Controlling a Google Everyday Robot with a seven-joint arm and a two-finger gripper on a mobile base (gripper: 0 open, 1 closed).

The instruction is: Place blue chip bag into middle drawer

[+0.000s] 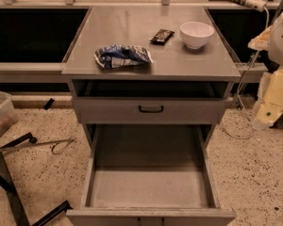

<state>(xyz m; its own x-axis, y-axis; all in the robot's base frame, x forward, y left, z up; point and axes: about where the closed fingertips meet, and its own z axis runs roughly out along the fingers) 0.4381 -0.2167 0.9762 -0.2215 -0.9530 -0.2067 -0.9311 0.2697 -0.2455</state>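
While the blue chip bag (122,56) is lying crumpled on the table (132,27) above the open middle drawer (148,187), the tool (268,108) is hanging off right, its jaws fully open. It should be descending onto a raised fold.

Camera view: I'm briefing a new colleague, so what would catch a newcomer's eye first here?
The middle drawer, pulled wide open at the bottom front, shows its flat grey floor. Next comes the crumpled blue chip bag, lying at the front left of the cabinet top. The gripper is at the right edge, off to the side of both.
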